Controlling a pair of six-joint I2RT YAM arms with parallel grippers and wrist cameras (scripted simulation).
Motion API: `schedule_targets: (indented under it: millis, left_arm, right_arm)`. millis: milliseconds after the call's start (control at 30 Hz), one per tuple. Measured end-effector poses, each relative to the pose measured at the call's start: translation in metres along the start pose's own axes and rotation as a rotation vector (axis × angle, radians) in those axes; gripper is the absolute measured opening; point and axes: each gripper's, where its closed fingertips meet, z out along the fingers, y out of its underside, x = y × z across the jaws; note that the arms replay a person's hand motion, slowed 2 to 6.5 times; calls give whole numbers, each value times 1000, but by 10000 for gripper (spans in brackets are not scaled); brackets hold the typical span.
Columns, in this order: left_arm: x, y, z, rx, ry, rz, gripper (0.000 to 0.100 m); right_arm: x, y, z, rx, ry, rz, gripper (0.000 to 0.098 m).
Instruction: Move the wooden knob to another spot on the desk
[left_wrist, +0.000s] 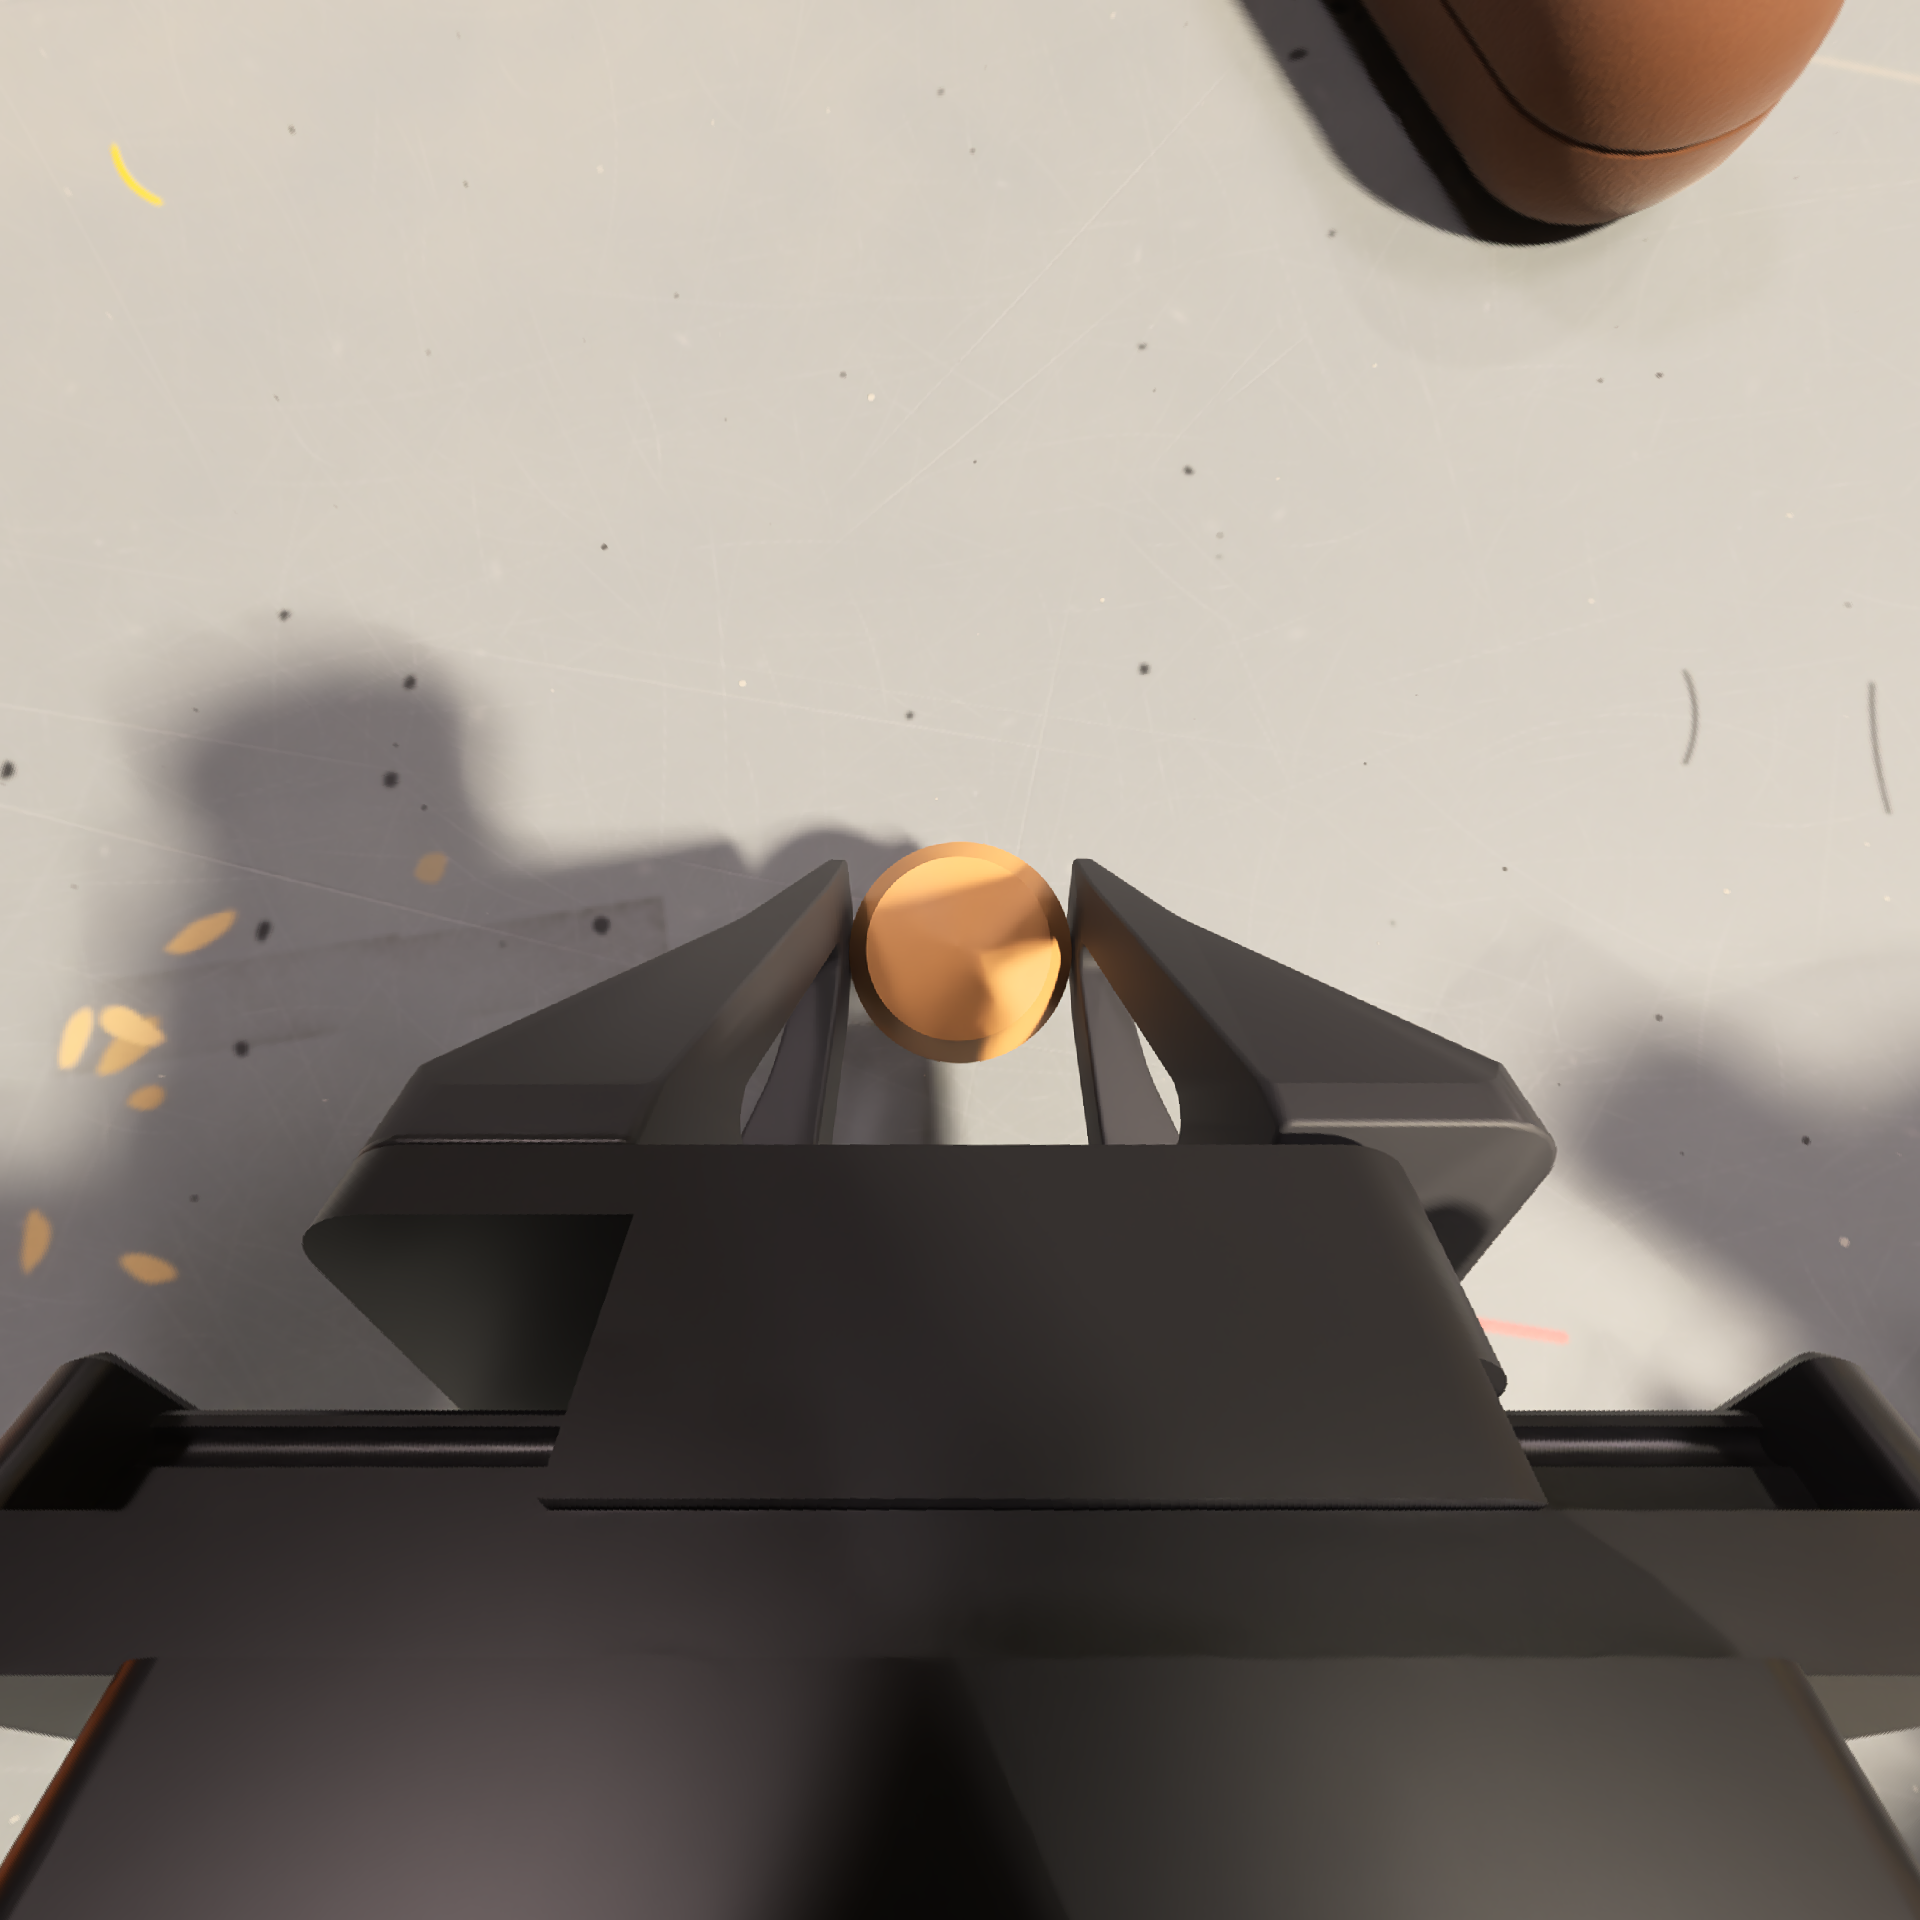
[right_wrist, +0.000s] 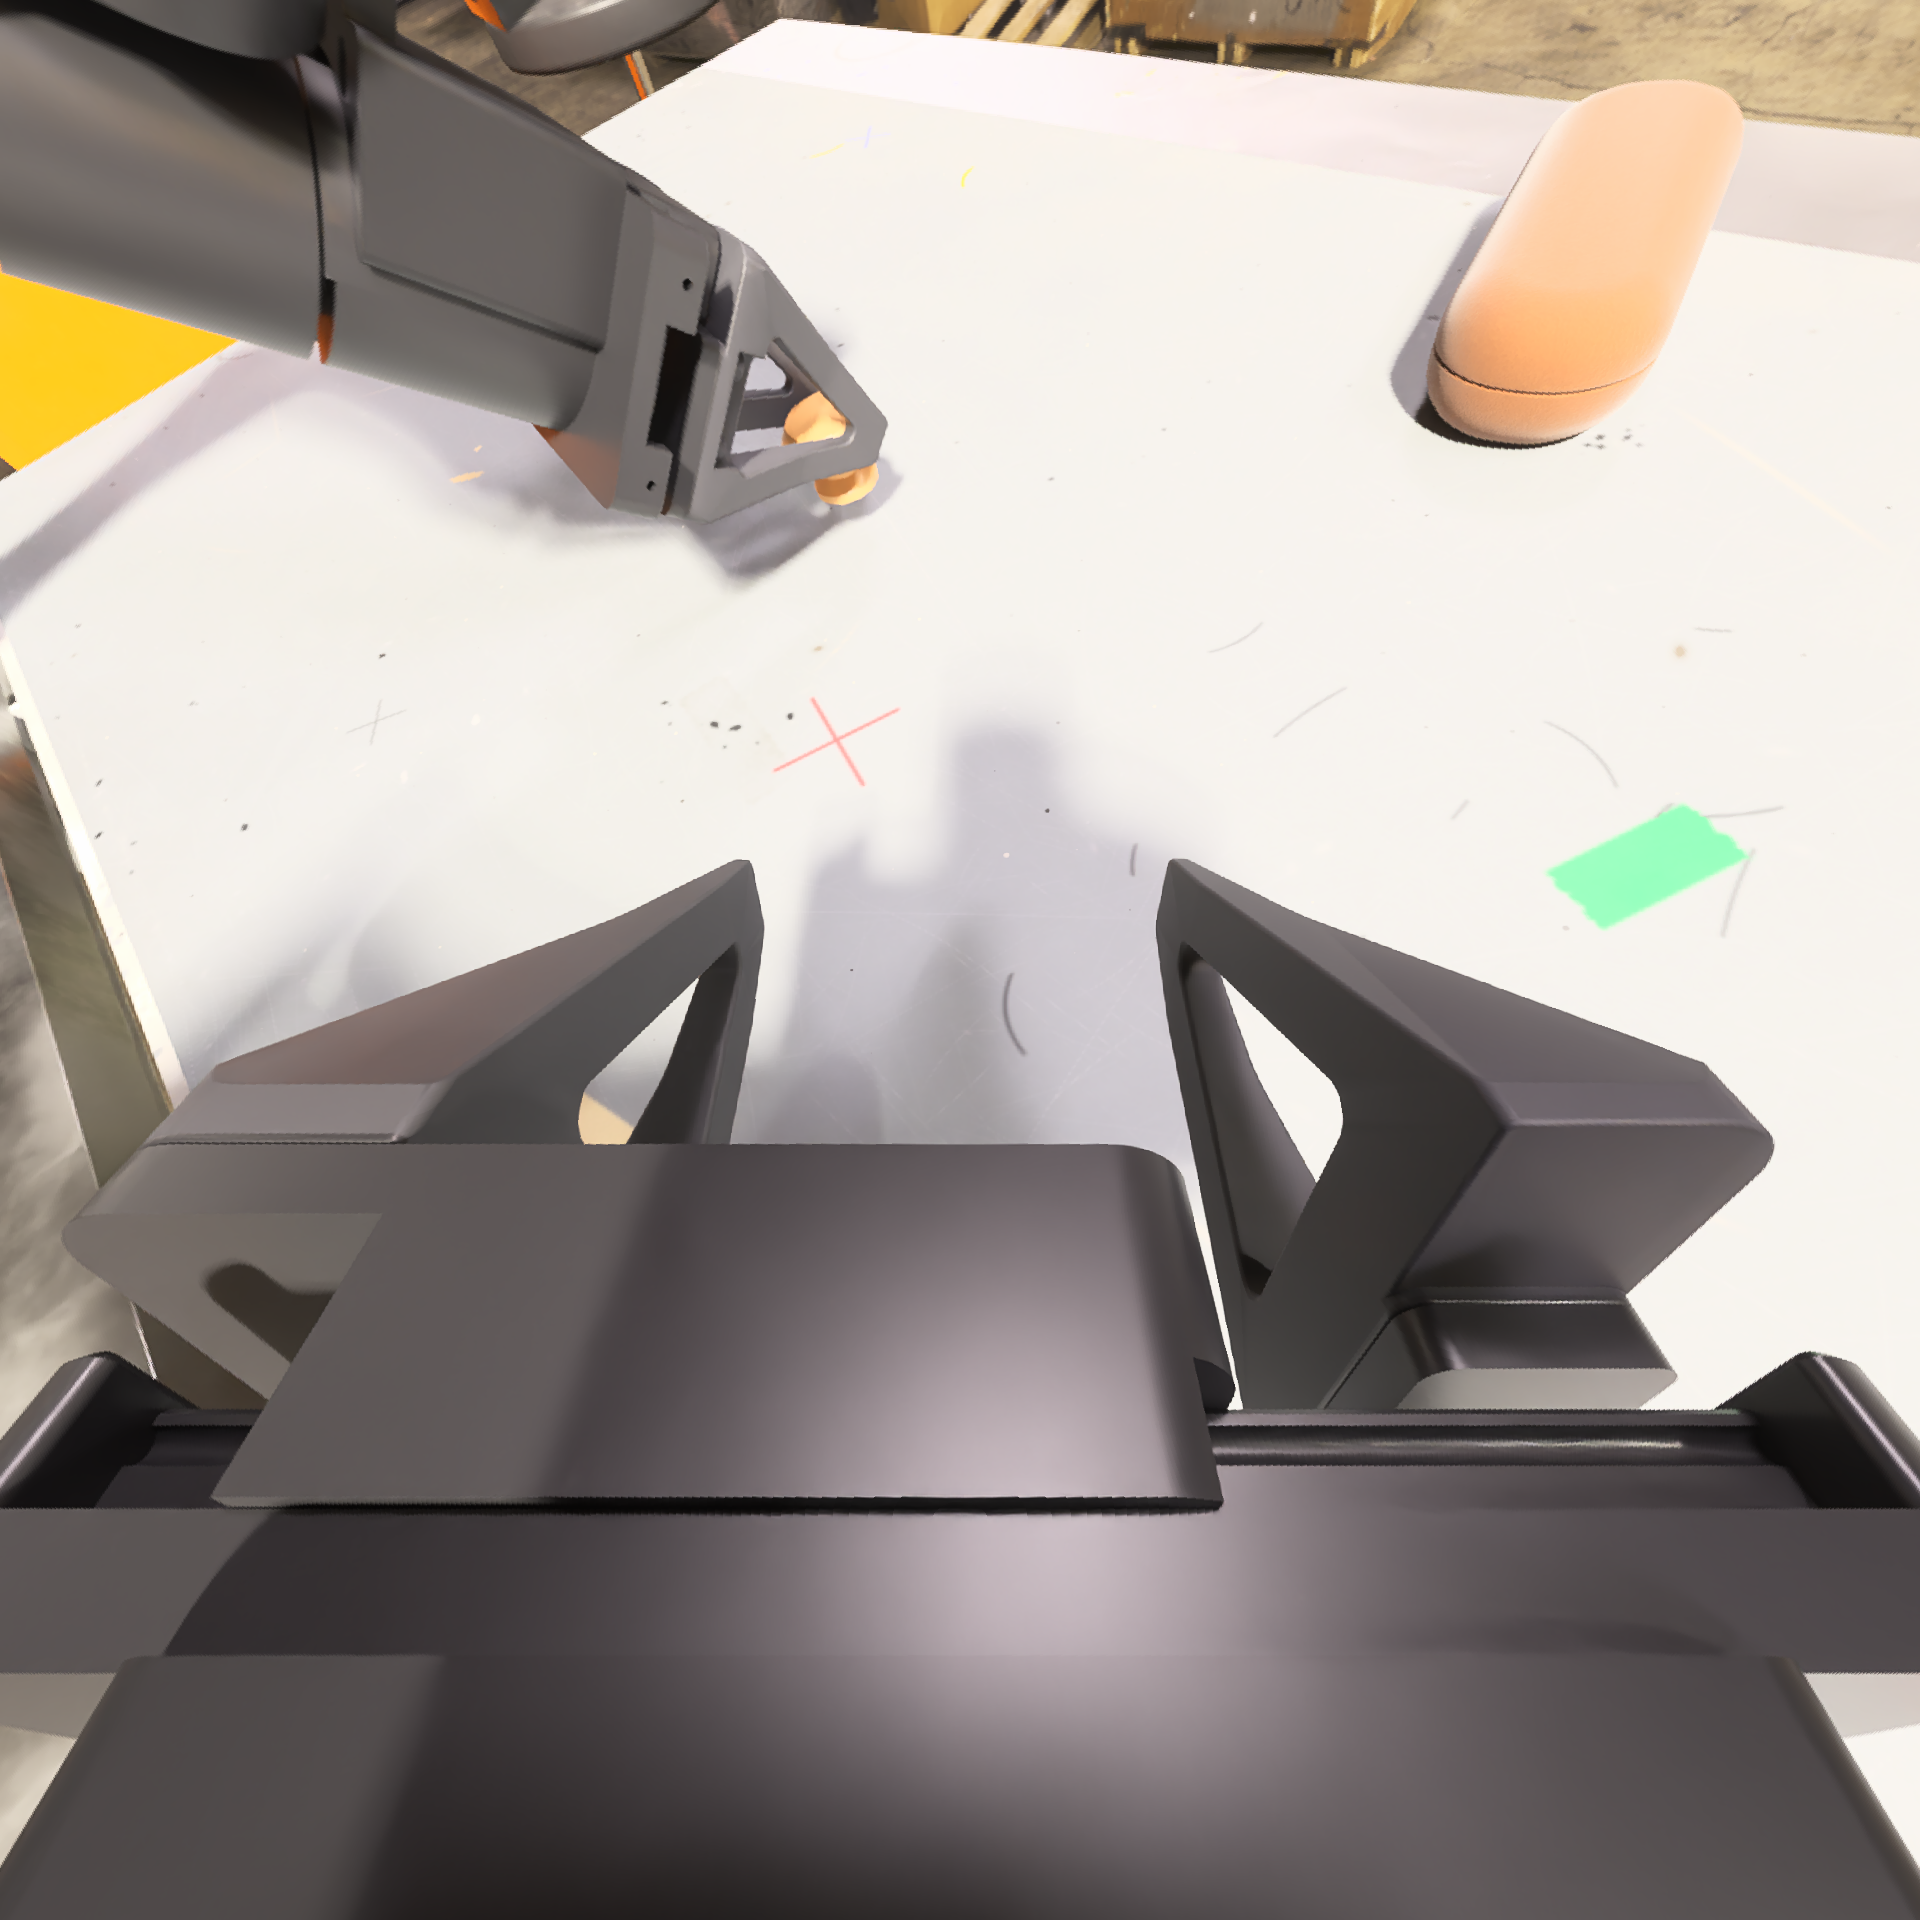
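The wooden knob (left_wrist: 961, 951) is a small round light-brown piece seen from its top, and both dark fingers of my left gripper (left_wrist: 961, 904) press on its sides. In the right wrist view the knob (right_wrist: 844, 480) sits between the left gripper's fingertips (right_wrist: 868, 442), low over the white desk (right_wrist: 1143, 520); I cannot tell if it touches the surface. My right gripper (right_wrist: 958, 883) is open and empty, held above the desk nearer the front, well apart from the knob.
A brown oblong case (right_wrist: 1579, 270) lies at the far right of the desk, also seen in the left wrist view (left_wrist: 1600, 94). A green tape patch (right_wrist: 1647, 864) and a red cross mark (right_wrist: 836, 740) are on the desk. The desk's left edge (right_wrist: 62, 831) is near.
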Motion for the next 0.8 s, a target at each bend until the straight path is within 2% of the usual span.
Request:
schedule_targets:
  millis: [500,667,800]
  left_arm:
    - [2,-16,-35,35,57,127,350]
    - [-14,-20,-35,36,10,147,350]
    - [-34,-24,-27,21,-26,119,351]
  right_arm:
    - [2,-1,-1,2,9,-5,646]
    - [2,-2,-1,3,11,-8,646]
    - [2,-2,-2,4,11,-10,645]
